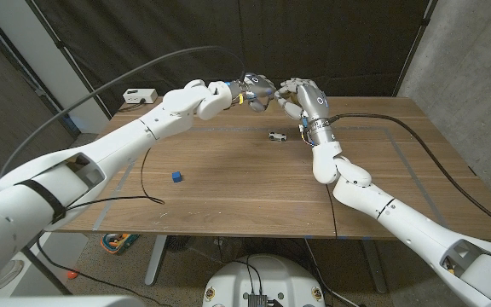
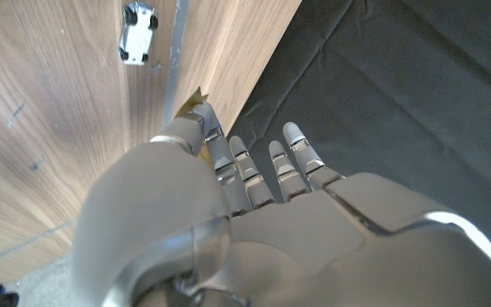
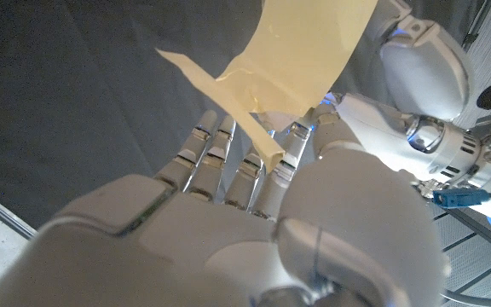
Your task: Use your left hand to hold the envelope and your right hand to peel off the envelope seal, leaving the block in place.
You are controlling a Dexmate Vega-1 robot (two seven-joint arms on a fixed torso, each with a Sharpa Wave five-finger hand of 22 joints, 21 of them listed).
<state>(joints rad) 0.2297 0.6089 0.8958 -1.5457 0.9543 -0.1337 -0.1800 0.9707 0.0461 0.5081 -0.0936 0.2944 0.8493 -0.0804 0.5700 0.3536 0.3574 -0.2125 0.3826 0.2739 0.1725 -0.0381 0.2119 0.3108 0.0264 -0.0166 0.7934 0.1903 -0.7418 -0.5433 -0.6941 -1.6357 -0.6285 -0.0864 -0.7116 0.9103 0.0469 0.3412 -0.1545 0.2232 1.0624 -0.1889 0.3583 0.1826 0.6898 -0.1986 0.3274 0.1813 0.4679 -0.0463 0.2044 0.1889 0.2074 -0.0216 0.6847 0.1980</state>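
Table (image 1: 228, 183) of brown wood runs across my head view, and I work over it from left to right. Far left at the back edge sits a small white box (image 1: 139, 95). A thin black cable (image 1: 147, 183) loops over the boards, and just beside its end lies the little blue block (image 1: 176, 176), alone and well apart from both hands. My left hand (image 1: 257, 91) is raised above the far edge of the table, meeting my right hand (image 1: 301, 98) there. Through the right wrist camera I see the yellowish envelope (image 3: 301, 51) held up between them, a corner of its paper dipping in among my right fingertips (image 3: 290, 149), which are not yet closed on it. My left fingers (image 2: 254, 166) look bent and close together, though I cannot tell from that wrist how they grip the paper. Below the hands a small toy car (image 1: 277, 136) rests on the table.
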